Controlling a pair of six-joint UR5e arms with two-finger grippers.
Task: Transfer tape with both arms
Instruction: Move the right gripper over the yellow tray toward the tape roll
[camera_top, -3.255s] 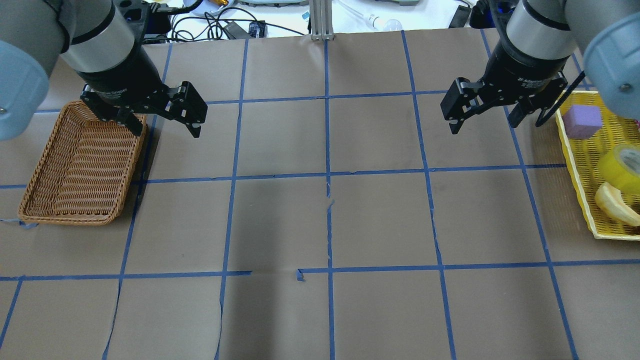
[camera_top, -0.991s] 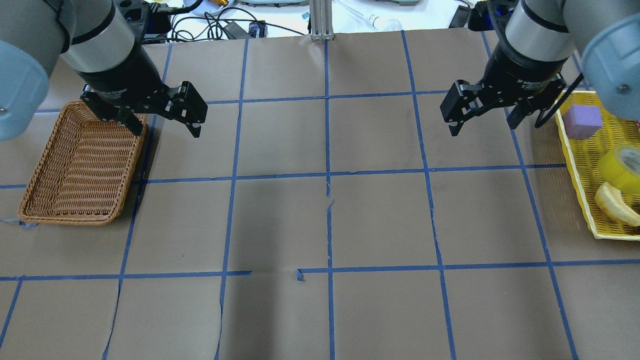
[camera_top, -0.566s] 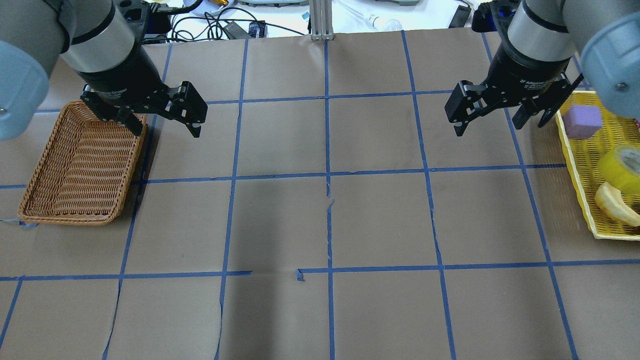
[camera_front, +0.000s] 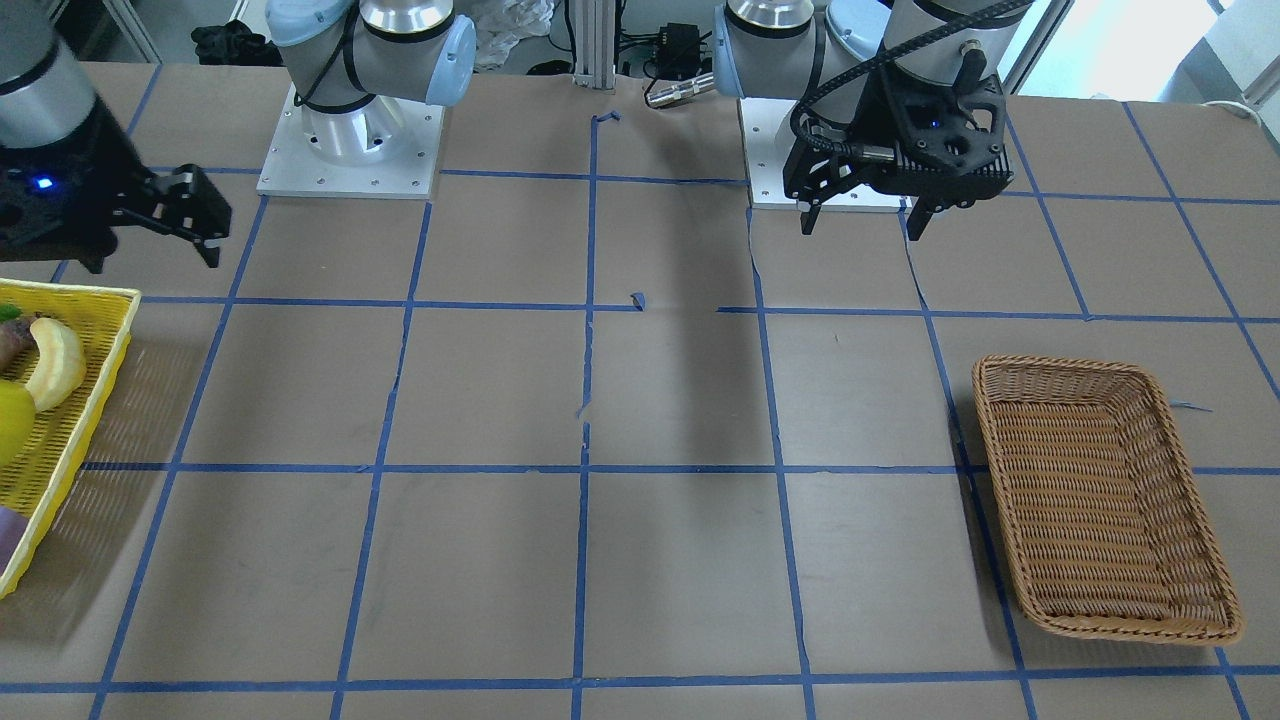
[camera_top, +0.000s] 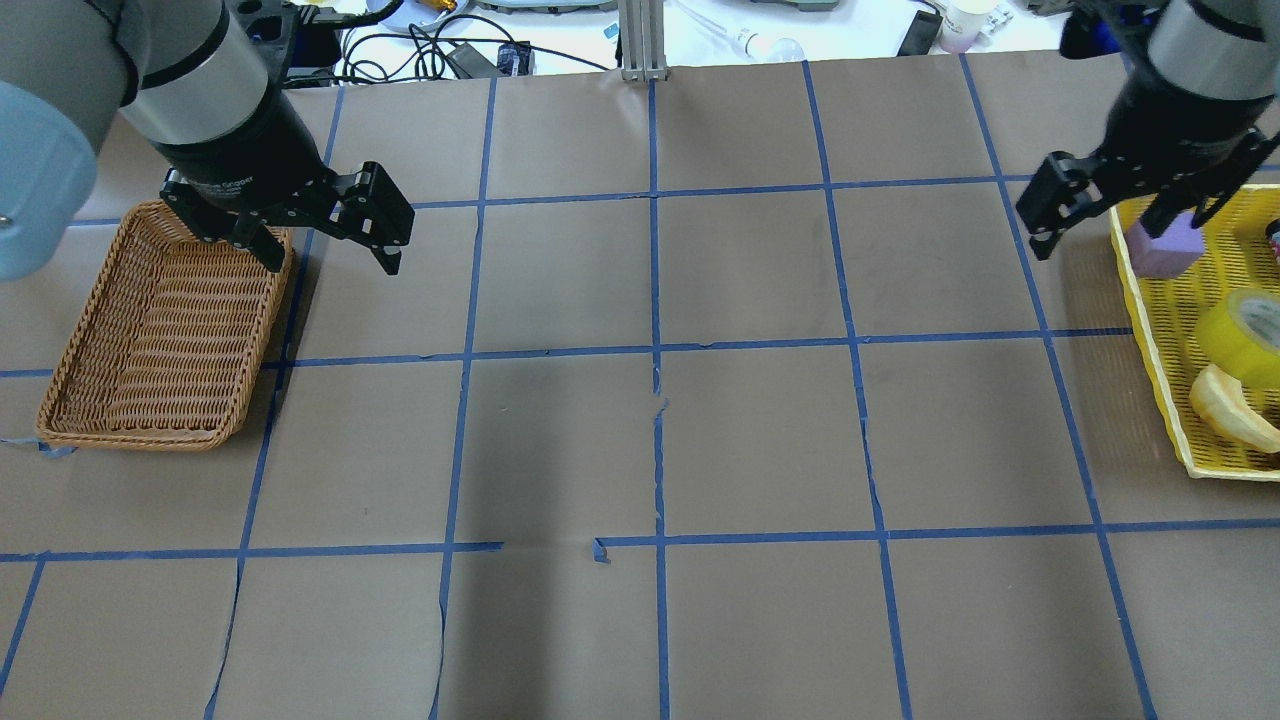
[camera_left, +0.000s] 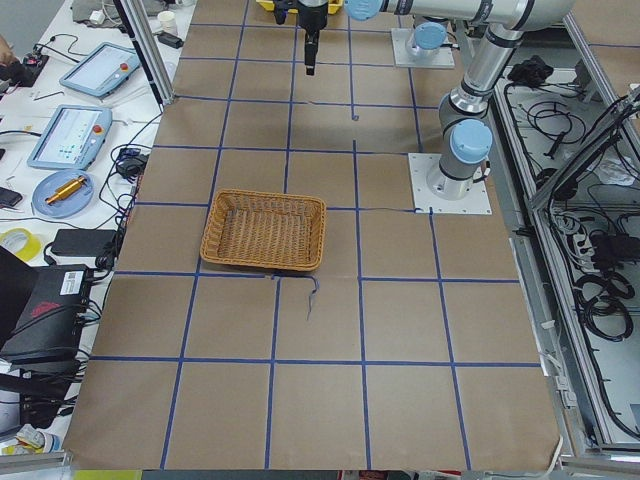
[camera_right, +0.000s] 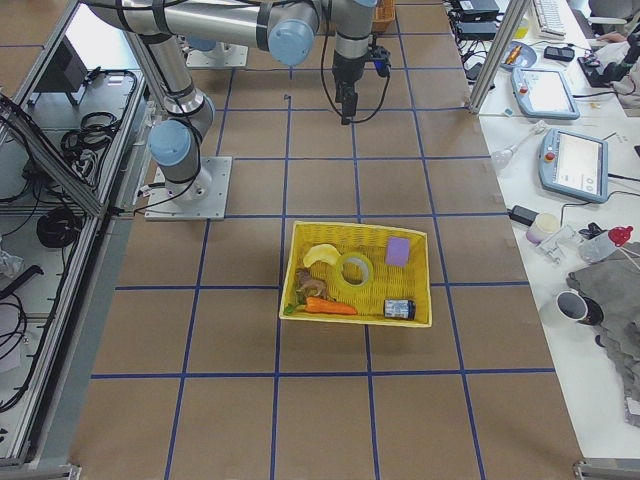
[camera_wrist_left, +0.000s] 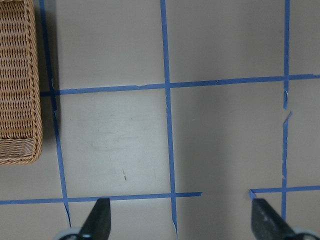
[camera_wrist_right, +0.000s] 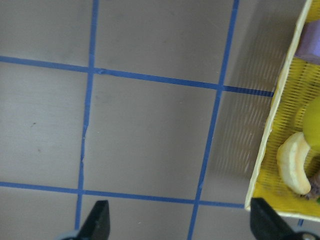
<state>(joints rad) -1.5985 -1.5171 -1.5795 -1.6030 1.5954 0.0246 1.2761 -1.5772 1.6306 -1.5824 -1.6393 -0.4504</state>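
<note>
Tape, a glossy yellow roll, lies in the yellow plastic basket at the table's right end, just behind the banana. A purple block sits farther back in the same basket. Above bare table, left of that basket's near end, hangs the right gripper, its jaws spread wide and empty, well apart from the tape. Across the table, the left gripper hovers over bare table to the right of the near end of the brown wicker basket, likewise spread wide with nothing between its fingers.
</note>
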